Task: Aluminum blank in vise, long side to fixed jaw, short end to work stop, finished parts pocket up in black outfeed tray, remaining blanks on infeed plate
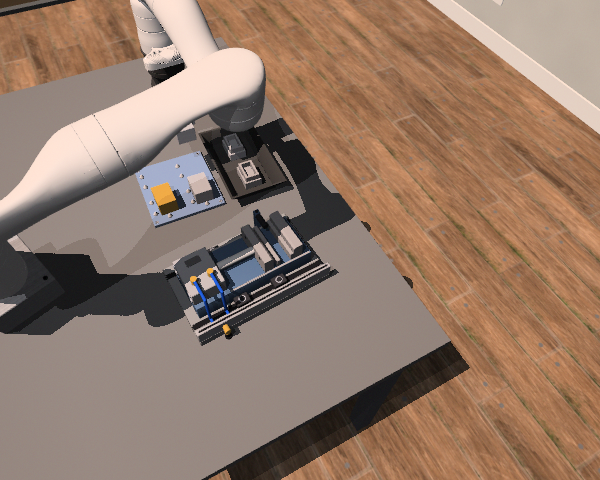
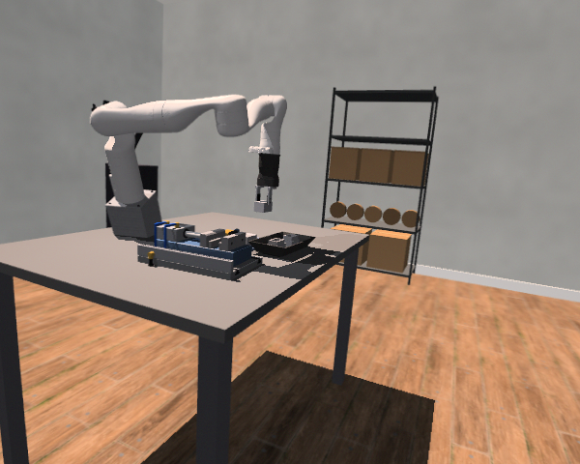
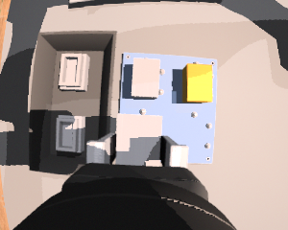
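My gripper (image 2: 263, 198) (image 3: 138, 145) is shut on a gray aluminum blank (image 1: 185, 133) (image 2: 262, 206) (image 3: 139, 126), held high above the table. In the wrist view it covers part of the blue infeed plate (image 1: 183, 207) (image 3: 197, 136). Another gray blank (image 1: 200, 187) (image 3: 146, 78) and a yellow brass blank (image 1: 164, 197) (image 3: 198, 82) lie on the plate. Two finished parts (image 1: 248, 173) (image 1: 233, 145) (image 3: 74, 72) (image 3: 70, 134) lie pocket up in the black tray (image 1: 273, 166) (image 3: 79, 41). The vise (image 1: 246, 273) shows no blank between its moving jaw (image 1: 261, 253) and fixed jaw (image 1: 291, 241).
The tray stands right beside the plate. Blue hoses (image 1: 219, 291) arch over the vise's hose end. A dark upright work stop (image 1: 256, 221) stands at the jaws' far side. The arm crosses above the plate in the top view. A shelf rack (image 2: 380, 183) stands behind the table.
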Controlling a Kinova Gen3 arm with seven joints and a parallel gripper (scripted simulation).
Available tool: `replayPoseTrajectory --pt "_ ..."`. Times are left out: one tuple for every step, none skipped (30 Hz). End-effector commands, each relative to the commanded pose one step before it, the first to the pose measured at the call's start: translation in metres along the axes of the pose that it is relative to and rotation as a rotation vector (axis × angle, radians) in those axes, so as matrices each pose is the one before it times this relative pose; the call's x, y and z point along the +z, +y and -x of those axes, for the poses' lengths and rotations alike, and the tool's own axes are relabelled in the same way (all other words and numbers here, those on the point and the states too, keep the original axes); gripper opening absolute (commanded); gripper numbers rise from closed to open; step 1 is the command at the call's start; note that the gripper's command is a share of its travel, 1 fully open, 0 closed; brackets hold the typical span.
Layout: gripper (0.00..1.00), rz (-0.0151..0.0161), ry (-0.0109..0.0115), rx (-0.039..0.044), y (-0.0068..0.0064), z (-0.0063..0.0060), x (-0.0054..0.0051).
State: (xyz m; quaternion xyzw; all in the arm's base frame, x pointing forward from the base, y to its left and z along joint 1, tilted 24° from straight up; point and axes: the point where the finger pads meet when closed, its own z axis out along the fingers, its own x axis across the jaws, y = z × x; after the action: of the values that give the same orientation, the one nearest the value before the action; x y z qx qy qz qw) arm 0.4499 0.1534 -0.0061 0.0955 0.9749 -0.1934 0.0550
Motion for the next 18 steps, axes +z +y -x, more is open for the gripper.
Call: replayPoseTrajectory --pt "0.0 0.00107 0.00296 0.00005 -0.00538 0.00292 -0.00381" --pt "0.0 0.00095 0.00045 -0.00157 -0.00419 0.00276 -0.00014" --pt "0.0 0.0 0.0 0.0 0.0 0.0 0.0" --pt "0.0 0.0 0.0 0.0 0.0 0.0 0.0" --pt "0.0 0.00121 0.00055 -0.00204 -0.00552 0.00353 -0.00017" --pt "0.0 0.00144 0.00061 -0.00252 -0.00693 0.00427 -0.00021" --pt "0.0 0.00165 0.00065 -0.003 -0.0084 0.00492 -0.00024" --pt "0.0 0.0018 0.00063 -0.00346 -0.00988 0.00547 -0.00026" --pt "0.0 0.00188 0.00058 -0.00389 -0.01135 0.00586 -0.00028" --pt "0.0 0.00105 0.00028 -0.00233 -0.0069 0.00334 -0.00017" --pt "0.0 0.00101 0.00023 -0.00238 -0.00715 0.0033 -0.00017" --pt "0.0 0.00098 0.00019 -0.00246 -0.00748 0.00328 -0.00017" --pt "0.0 0.00091 0.00014 -0.00246 -0.00756 0.00314 -0.00016" --pt "0.0 0.00083 0.00009 -0.00245 -0.00761 0.00298 -0.00016" --pt "0.0 0.00076 0.00004 -0.00244 -0.00766 0.00283 -0.00015" --pt "0.0 0.00068 0.0 -0.00243 -0.0077 0.00267 -0.00015" --pt "0.0 0.0006 -0.00004 -0.00242 -0.00774 0.00252 -0.00014" --pt "0.0 0.00052 -0.00008 -0.00241 -0.00779 0.00237 -0.00014"
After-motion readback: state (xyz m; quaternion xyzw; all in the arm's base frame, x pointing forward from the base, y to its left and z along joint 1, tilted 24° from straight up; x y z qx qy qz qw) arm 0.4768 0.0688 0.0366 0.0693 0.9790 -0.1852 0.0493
